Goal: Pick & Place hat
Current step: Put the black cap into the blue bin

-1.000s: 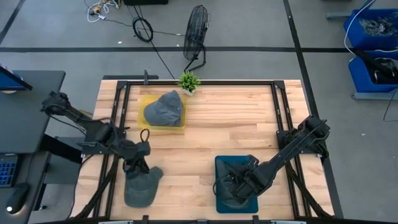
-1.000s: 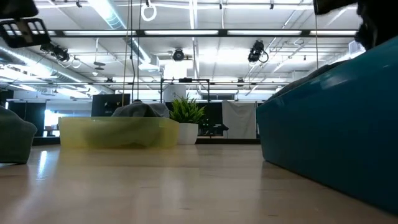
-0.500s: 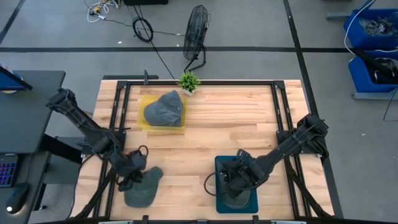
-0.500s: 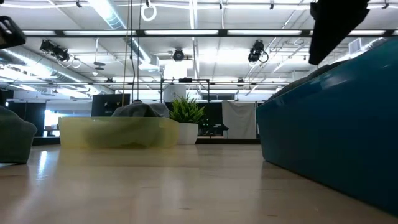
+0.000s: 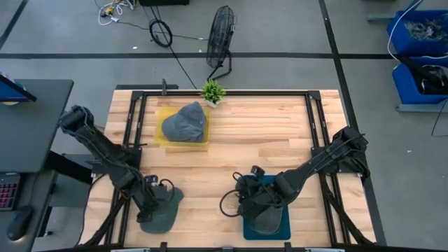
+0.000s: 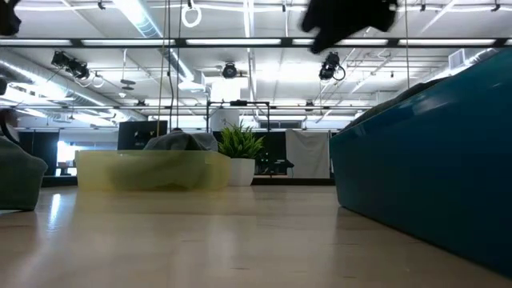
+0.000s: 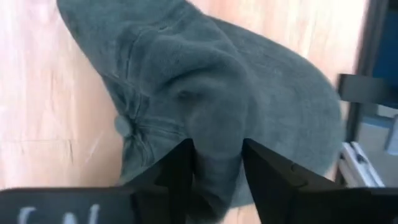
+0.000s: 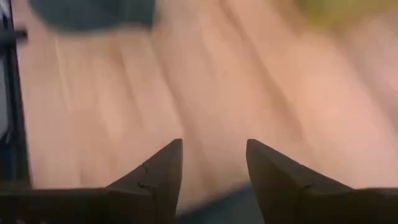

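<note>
2 trays (image 5: 168,142) on wooden table (image 5: 259,140); fan (image 5: 222,29) on floor beyond.

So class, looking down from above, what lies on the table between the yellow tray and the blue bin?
In the high view, bare wooden tabletop, with the right tool over part of it, lies between the yellow tray and the blue bin.

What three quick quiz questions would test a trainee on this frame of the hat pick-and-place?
1. True or false: a grey hat lies in the yellow tray.
2. Which tool is over the green hat at the table's near left corner? A) left tool B) right tool
3. Fill in: the teal tray holds a ____.

Key: 1 true. 2 A. 3 hat; the right arm covers part of it, with the right tool, fingers apart, over bare wood at the tray's edge.
</note>
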Controlling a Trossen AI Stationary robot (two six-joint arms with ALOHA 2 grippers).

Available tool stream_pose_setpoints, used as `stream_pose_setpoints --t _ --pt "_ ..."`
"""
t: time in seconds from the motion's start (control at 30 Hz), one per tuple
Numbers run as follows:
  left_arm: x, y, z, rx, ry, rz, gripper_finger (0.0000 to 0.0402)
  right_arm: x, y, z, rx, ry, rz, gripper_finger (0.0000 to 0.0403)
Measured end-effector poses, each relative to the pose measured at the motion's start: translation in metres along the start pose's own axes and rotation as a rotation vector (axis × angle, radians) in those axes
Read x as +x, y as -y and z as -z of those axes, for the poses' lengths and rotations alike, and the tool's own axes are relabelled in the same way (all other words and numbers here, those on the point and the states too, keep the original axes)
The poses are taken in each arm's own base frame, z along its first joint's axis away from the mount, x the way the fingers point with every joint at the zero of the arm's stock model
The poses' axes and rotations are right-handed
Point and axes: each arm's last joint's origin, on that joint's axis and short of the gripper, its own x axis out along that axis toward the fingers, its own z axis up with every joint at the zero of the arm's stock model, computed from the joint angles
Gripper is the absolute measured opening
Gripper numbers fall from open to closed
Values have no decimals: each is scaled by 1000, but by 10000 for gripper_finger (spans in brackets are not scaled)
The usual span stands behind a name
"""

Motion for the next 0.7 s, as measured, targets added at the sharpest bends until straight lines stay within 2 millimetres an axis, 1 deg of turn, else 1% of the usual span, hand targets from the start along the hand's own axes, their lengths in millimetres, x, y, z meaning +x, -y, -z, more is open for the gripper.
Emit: stream_pose_setpoints --t 0.1,0.23,0.27,0.4,0.53,0.63,0.7 --pt "9 2 -2 24 -11 -13 106 3 0 -10 -17 98 17 183" --pt "17 3 -5 48 17 -41 25 6 2 -20 1 160 12 183" --pt "17 3 -7 26 43 -51 17 7 2 -23 11 173 9 183" --pt "12 2 -17 -64 165 -41 20 9 7 -27 18 180 16 181" --pt "2 -4 -28 -179 272 -32 17 10 7 -29 -38 183 20 171" --pt "-6 -13 -36 -264 371 -67 15 9 4 -31 -92 191 -18 162" --pt "-9 -16 -44 -333 464 -79 17 8 0 -32 -133 193 -82 156"
